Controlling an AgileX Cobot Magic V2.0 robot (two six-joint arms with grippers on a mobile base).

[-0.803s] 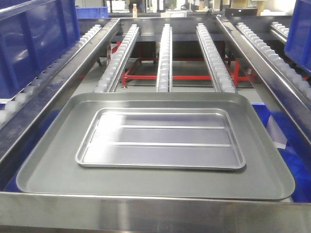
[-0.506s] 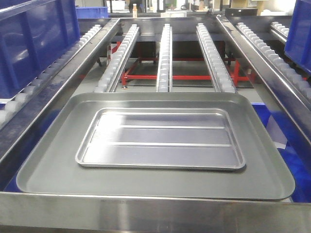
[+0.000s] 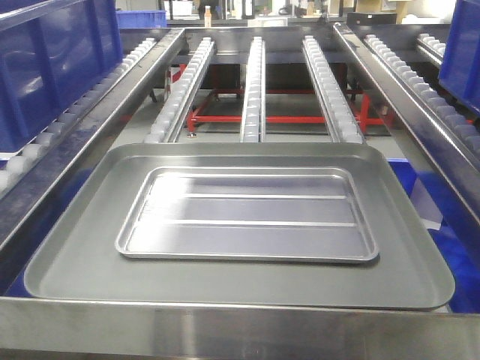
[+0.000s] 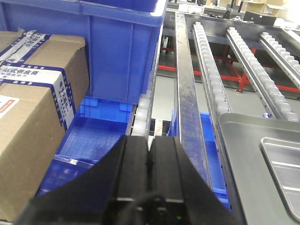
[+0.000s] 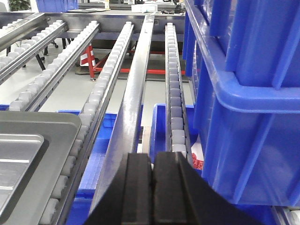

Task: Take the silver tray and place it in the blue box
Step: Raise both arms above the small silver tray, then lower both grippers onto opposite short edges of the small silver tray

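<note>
Centrally, shiny silver tray, ridged.

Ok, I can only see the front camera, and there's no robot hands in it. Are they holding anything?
Observer: No. The left gripper is shut on nothing, off to the left of the grey tray.
Operator: And the other one?
Observer: The right gripper is shut and empty too, with a blue box on its right.
Operator: Is anything hiding by the left one?
Observer: Yes, cardboard boxes stand to its left.
</note>
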